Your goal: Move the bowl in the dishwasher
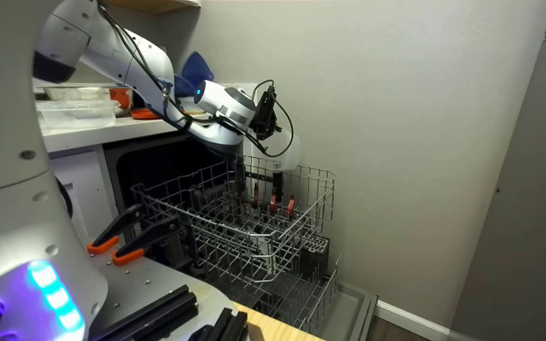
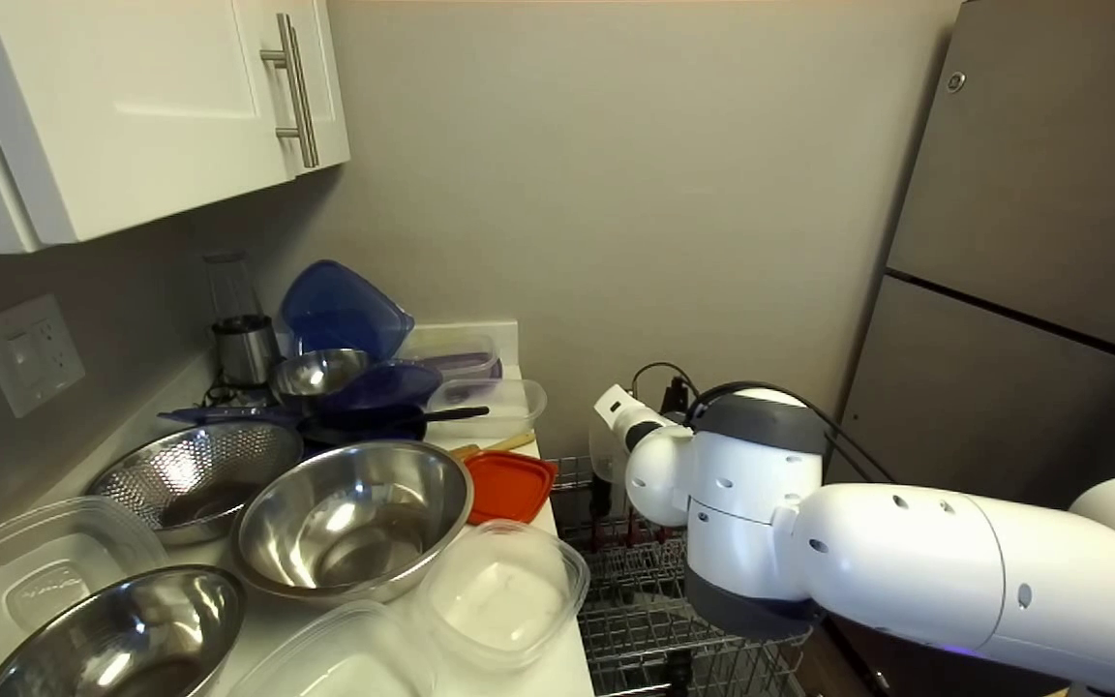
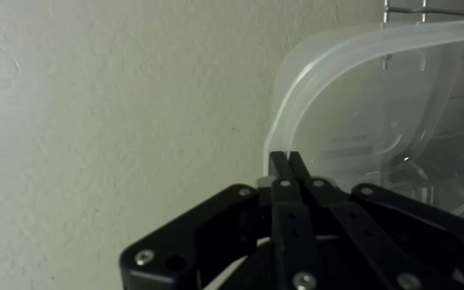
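Counter (image 2: 540, 680) running up to the wall (image 2: 635, 194): blender (image 2: 246, 353) and tilted blue lid (image 2: 349, 305) at the far end; colander (image 2: 195, 479) beside large steel bowl (image 2: 354, 518); red lid (image 2: 511, 486) near the edge, clear tub (image 2: 504, 595) in front. Above: white cabinet (image 2: 161, 116) with handle (image 2: 297, 92); lower, outlet (image 2: 30, 350). Opposite: grey fridge (image 2: 1032, 194)

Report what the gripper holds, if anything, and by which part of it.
It holds the translucent plastic bowl by its rim, pinched between the fingers at one side of the bowl.
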Tool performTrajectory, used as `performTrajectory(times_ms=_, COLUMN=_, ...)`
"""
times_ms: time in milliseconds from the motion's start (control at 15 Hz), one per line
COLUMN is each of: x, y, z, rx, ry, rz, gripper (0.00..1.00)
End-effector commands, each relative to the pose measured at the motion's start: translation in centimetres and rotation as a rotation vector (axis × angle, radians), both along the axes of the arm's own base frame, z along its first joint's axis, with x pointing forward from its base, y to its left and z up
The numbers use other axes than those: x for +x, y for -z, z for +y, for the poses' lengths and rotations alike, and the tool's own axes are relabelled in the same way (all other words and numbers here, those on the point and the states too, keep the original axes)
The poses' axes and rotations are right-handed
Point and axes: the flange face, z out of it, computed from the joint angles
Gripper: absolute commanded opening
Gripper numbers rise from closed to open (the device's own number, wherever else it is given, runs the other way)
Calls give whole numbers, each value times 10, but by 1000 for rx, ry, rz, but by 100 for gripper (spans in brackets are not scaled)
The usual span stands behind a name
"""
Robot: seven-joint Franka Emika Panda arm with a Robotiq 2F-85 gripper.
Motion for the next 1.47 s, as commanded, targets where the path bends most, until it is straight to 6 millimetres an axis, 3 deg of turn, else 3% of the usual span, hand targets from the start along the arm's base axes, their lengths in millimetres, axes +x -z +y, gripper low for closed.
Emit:
performTrajectory(times_ms=0, x=-4, y=8, z=4, rx=-23, ry=-26, rz=47, gripper=0)
performTrajectory(times_ms=333, x=-13, y=23, z=-2, rx=-38, ry=-42, rz=145, gripper=0)
performTrajectory(times_ms=800, x=-10, y=29, z=-17, rx=-74, ry=-44, rz=173, gripper=0)
performTrajectory(times_ms=867, x=-10, y=29, z=-18, rx=-78, ry=-42, rz=169, gripper=8)
performTrajectory(times_ms=1000, x=-10, y=29, z=-20, rx=-85, ry=-40, rz=167, gripper=33)
performTrajectory(times_ms=1400, x=-8, y=23, z=-22, rx=-86, ry=-38, rz=160, gripper=70)
